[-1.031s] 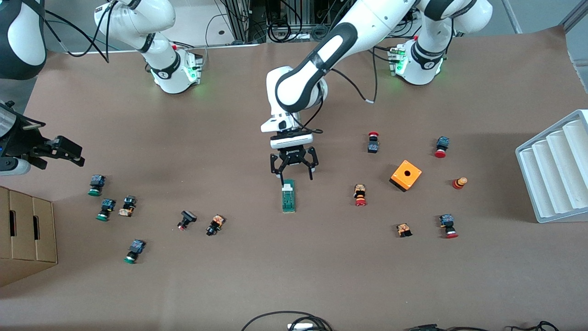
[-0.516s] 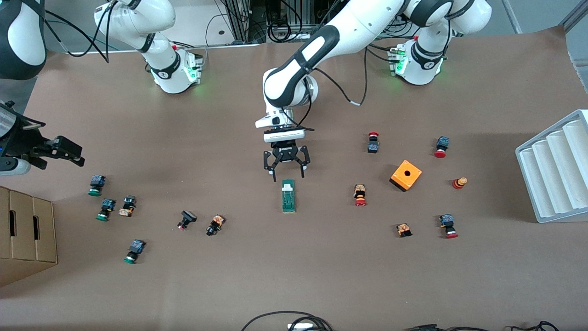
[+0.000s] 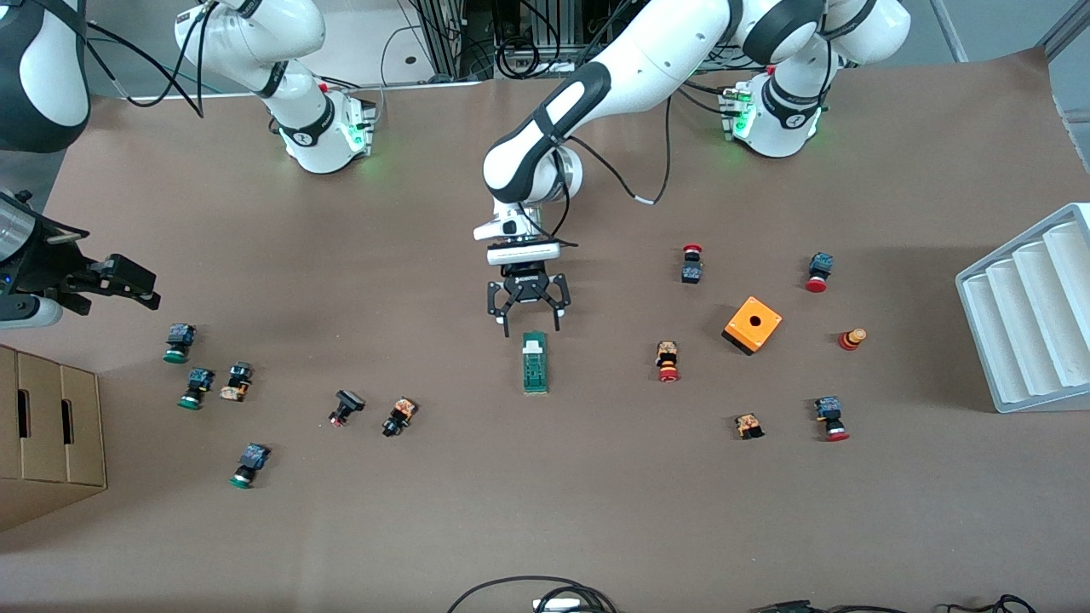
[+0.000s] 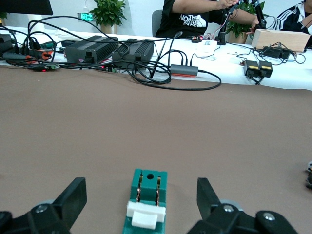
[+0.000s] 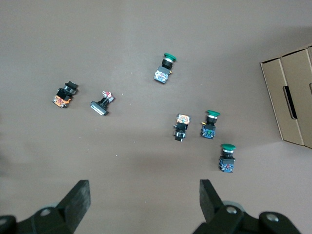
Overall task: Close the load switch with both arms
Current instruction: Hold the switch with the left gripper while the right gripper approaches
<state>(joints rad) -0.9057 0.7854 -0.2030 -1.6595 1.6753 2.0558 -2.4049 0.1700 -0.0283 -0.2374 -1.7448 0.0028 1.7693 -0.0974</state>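
1. The load switch (image 3: pixel 534 363) lies flat on the brown table (image 3: pixel 545 511) near its middle, its long axis running from 12 to 6 o'clock in the front view, with the white tab (image 3: pixel 533 346) at the 12 o'clock end.
2. The left gripper (image 3: pixel 525 323) sits at the switch's 12 o'clock, just off the tab end. Its two black fingers are spread wide, wider than the switch, and hold nothing.
3. In the left wrist view the switch (image 4: pixel 146 202) lies between the parted fingers (image 4: pixel 74 196), tab end toward the camera, with clear table on each side. Neither finger touches it.
4. The right gripper (image 3: pixel 128 281) waits high over the right arm's end of the table, at about 9 o'clock from the switch and well apart from it.
5. Its fingers (image 5: pixel 80 195) are also wide apart and empty in the right wrist view, with a scatter of green-capped pushbuttons (image 5: pixel 164 67) and a cardboard box (image 5: pixel 292 100) on the table below.
6. An orange square box (image 3: pixel 753 324) lies at about 3 o'clock from the switch, toward the left arm's end, and a white ridged tray (image 3: pixel 1030 311) sits at that edge.
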